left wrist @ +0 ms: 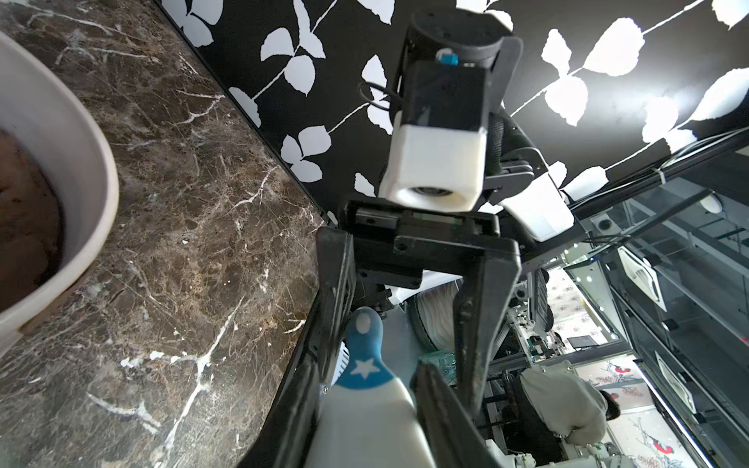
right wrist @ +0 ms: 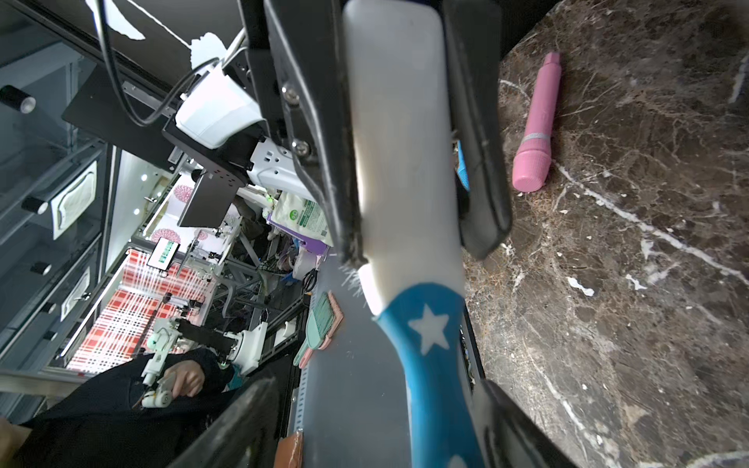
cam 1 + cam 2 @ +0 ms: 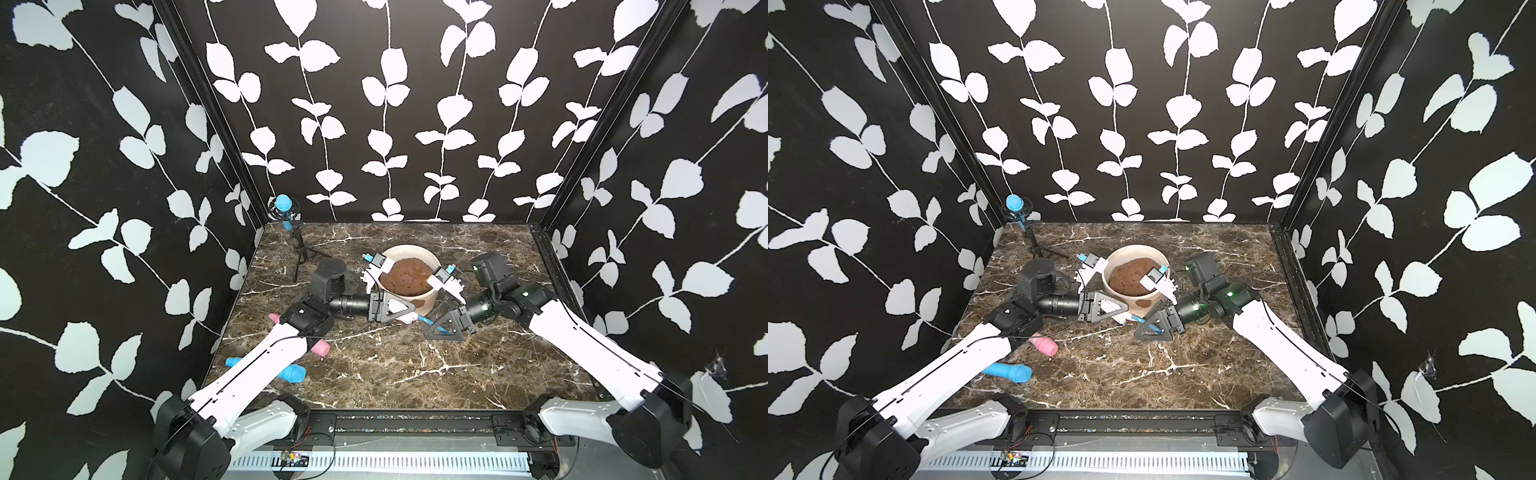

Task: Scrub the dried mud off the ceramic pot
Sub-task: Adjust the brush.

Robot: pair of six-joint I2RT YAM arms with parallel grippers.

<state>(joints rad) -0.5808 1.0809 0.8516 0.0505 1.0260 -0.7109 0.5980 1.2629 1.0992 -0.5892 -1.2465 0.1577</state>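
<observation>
Just before the mouth-up pot [image 3: 409, 249], mud [image 3: 423, 306] on its near wall, the left gripper [image 3: 409, 316] clamps the brush [image 3: 426, 321] by its white body, long axis left-right, blue handle pointing right between the parted jaws of the right gripper [image 3: 431, 327].

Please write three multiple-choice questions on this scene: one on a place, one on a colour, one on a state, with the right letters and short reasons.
1. Where is the dried mud? A) on the outer wall of the ceramic pot B) on the table C) on the back wall
2. Which colour has the star on the brush handle? A) pink B) white C) black
3. How is the left gripper? A) open, empty B) shut on the pot rim C) shut on the brush

1 A: a brown patch sits low on the wall. 2 B: white on blue in the right wrist view. 3 C: it clamps the white body.
</observation>
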